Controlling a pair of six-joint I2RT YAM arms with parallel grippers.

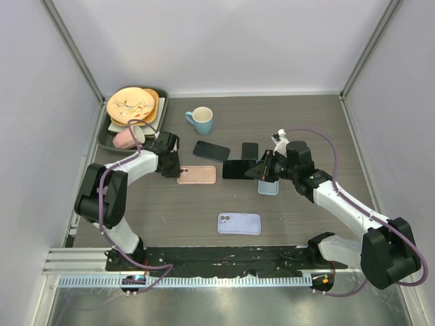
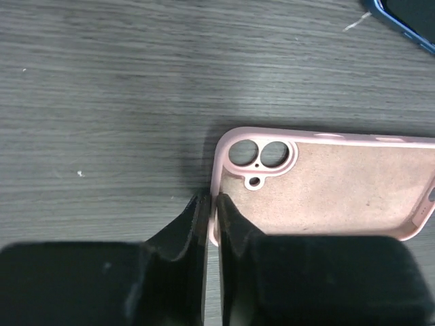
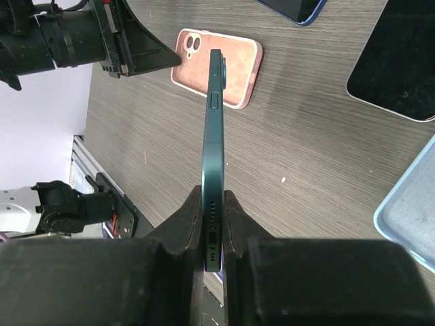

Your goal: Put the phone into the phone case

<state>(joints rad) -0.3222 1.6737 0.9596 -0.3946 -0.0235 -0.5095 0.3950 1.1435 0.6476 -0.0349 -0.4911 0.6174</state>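
Observation:
An empty pink phone case [image 1: 197,174] lies open side up left of the table's middle. My left gripper [image 1: 172,170] is shut on its left end wall; in the left wrist view the fingertips [image 2: 209,212] pinch the rim below the camera holes of the case [image 2: 326,193]. My right gripper [image 1: 262,168] is shut on a dark teal phone [image 1: 238,168], held above the table right of the case. In the right wrist view the phone [image 3: 216,129] stands edge-on between the jaws [image 3: 214,224], pointing toward the pink case [image 3: 234,68].
A dark phone [image 1: 211,151] and a smaller dark one [image 1: 250,150] lie behind the case. A light blue case [image 1: 268,187] lies under my right gripper, a lavender case [image 1: 239,223] lies nearer the front. A blue mug [image 1: 201,120], a pink cup [image 1: 128,138] and a tray of plates [image 1: 132,106] stand at the back left.

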